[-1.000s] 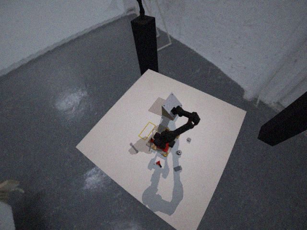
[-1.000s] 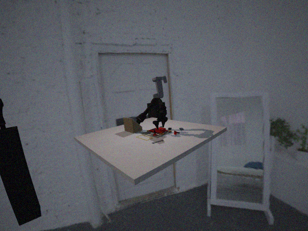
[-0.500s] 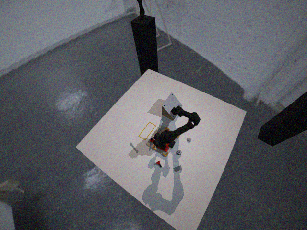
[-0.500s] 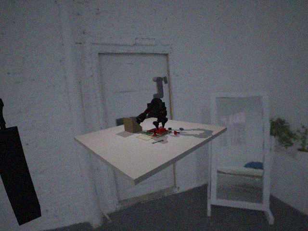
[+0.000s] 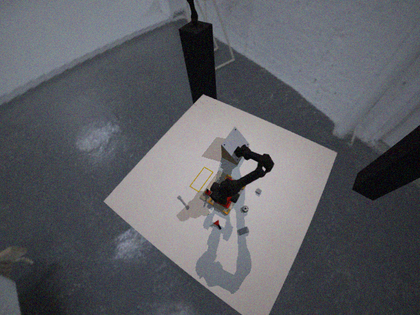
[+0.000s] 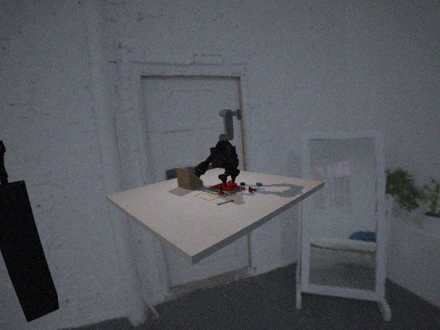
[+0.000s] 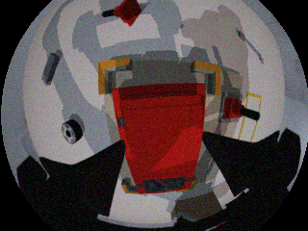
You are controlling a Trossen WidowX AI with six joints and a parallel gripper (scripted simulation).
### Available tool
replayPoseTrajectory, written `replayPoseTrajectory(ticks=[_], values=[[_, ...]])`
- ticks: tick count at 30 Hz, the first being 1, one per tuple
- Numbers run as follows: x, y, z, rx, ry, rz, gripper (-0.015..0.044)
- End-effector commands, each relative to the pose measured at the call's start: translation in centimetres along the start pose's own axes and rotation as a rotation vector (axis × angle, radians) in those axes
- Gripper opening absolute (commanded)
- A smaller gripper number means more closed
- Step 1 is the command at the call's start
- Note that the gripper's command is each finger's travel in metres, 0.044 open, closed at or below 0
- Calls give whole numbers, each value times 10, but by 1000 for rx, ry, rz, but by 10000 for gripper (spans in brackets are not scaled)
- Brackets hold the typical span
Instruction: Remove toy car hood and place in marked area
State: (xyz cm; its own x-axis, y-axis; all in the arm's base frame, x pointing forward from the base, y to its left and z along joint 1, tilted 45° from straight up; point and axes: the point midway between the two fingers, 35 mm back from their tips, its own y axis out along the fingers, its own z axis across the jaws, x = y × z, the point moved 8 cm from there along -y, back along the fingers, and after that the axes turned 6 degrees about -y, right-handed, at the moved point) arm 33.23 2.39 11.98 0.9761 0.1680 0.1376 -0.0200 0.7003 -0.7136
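In the wrist view the black jaws stand spread wide and grasp nothing; their dark fingers fill the lower rim and hide the surface below. Between them sits the flat red hood point(image 7: 162, 131), a smooth tapering panel on the toy car point(image 5: 222, 199), whose grey and yellow edges show around it. From above, the arm covers most of the car. Just beside it lies the yellow-outlined marked area point(image 5: 201, 178), a thin rectangle. Small grey parts and a red piece point(image 5: 216, 224) lie scattered, too small to identify. The pale matte surface point(image 6: 199, 227) is square; beyond are a whitewashed wall and a framed mirror point(image 6: 342, 216).
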Motion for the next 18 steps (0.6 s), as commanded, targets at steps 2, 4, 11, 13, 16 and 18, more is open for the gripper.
replayPoseTrajectory(ticks=[2, 4, 11, 13, 16, 18], values=[[-1, 3, 0, 4, 6, 0, 440], [0, 1, 0, 0, 0, 0, 414], [0, 1, 0, 0, 0, 0, 308], [0, 1, 0, 0, 0, 0, 295], [0, 1, 0, 0, 0, 0, 275], [0, 1, 0, 0, 0, 0, 222]])
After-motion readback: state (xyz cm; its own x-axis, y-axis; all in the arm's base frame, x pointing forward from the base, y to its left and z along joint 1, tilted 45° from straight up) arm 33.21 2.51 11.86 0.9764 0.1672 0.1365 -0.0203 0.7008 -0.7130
